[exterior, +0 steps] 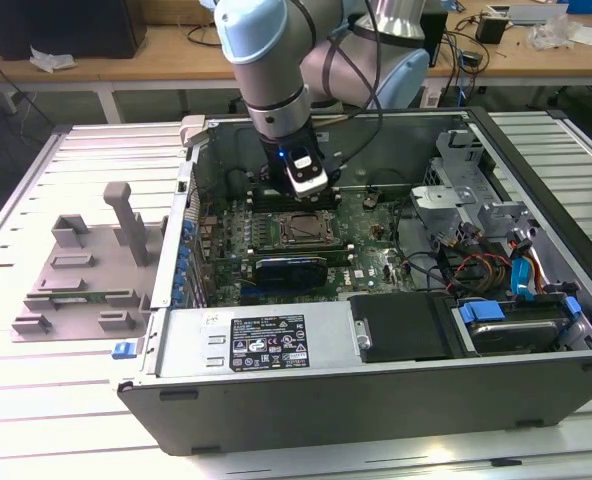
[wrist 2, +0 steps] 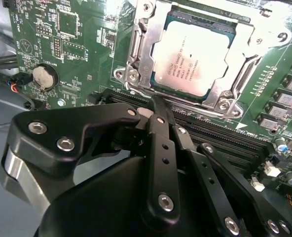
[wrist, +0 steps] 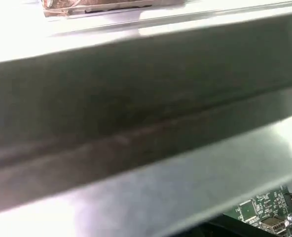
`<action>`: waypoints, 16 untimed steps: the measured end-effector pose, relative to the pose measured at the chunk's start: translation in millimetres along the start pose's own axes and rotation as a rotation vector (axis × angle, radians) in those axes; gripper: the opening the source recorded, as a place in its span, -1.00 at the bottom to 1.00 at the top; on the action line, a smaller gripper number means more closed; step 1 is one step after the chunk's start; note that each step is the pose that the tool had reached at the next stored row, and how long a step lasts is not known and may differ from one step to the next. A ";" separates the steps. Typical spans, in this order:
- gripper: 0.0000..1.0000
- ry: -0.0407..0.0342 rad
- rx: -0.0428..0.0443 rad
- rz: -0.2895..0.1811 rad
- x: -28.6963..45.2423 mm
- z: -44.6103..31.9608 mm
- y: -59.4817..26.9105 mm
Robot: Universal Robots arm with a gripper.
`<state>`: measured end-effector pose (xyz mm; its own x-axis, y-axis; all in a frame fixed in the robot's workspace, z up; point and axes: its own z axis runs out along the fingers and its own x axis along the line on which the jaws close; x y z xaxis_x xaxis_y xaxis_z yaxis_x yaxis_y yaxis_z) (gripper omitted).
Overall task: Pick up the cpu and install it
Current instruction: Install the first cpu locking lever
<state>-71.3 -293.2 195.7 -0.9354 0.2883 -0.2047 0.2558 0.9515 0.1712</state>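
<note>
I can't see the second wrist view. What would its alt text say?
A silver-topped cpu sits inside the metal-framed socket on a green motherboard. The arm's black end effector fills the foreground just short of it, holding nothing.

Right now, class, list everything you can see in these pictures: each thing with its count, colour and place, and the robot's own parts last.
cpu: one, silver-grey, lying in the socket on the motherboard.
socket frame: one, metal, around the cpu.
motherboard: one, green, inside the case.
coin battery: one, silver, on the motherboard.
computer case: one, grey, open, on the table.
tray with upright blocks: one, grey, on the exterior view's left of the case.
table: one, white slatted.
arm: one, pale blue and grey, reaching into the case.
gripper: one, black, just above the motherboard beside the socket.
</note>
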 end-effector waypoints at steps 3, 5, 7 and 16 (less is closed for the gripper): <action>-0.79 0.0037 -0.0137 0.004 -2.2 0.2 -0.9; -0.79 0.0037 -0.0138 0.004 -2.8 -2.3 -0.4; -0.79 0.0038 -0.0139 0.004 -3.6 -6.3 0.3; -0.79 0.0508 0.0785 -0.006 -6.9 -20.9 2.1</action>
<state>-69.4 -295.5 217.7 -0.9476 0.2789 -0.1559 0.2669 0.9592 0.0937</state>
